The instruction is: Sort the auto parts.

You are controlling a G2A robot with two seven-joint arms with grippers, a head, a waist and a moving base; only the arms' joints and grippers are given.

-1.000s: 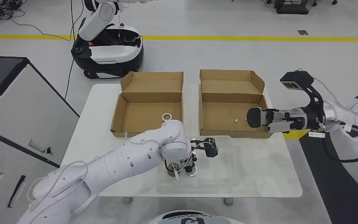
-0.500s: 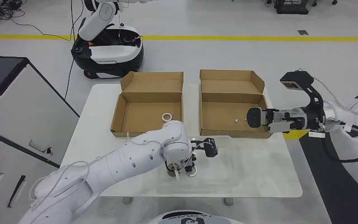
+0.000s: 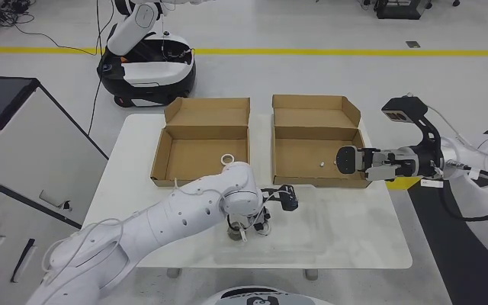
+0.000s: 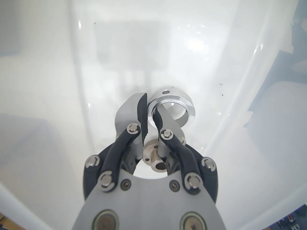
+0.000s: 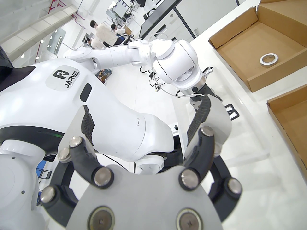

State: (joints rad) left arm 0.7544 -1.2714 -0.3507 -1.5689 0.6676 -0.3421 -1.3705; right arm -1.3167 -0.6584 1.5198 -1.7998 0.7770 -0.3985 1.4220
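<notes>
On your white table [image 3: 343, 229], just in front of the left box [image 3: 200, 149], your left gripper [image 4: 150, 118] pinches a silver ring's [image 4: 175, 99] wall. Well right of that box, your right gripper [image 3: 347, 161] hangs with fingers spread, empty.

Table [image 3: 343, 236]: two open boxes side by side, apart. The left box [image 3: 158, 156] sits at 11 o'clock and the right box [image 3: 316, 181] at 1 o'clock. A ring [image 3: 227, 159] lies in the left box toward its 3 o'clock wall. A small part [image 3: 323, 162] lies in the right box near the middle. At the table's 6 o'clock a collar [image 4: 176, 101] rests on the surface, with the left gripper [image 4: 150, 113] on it, one finger inside the bore and one outside. A hub [image 4: 154, 156] lies just beside the collar, under that gripper. The right gripper [image 3: 345, 162] is over the right box's 4 o'clock corner.
</notes>
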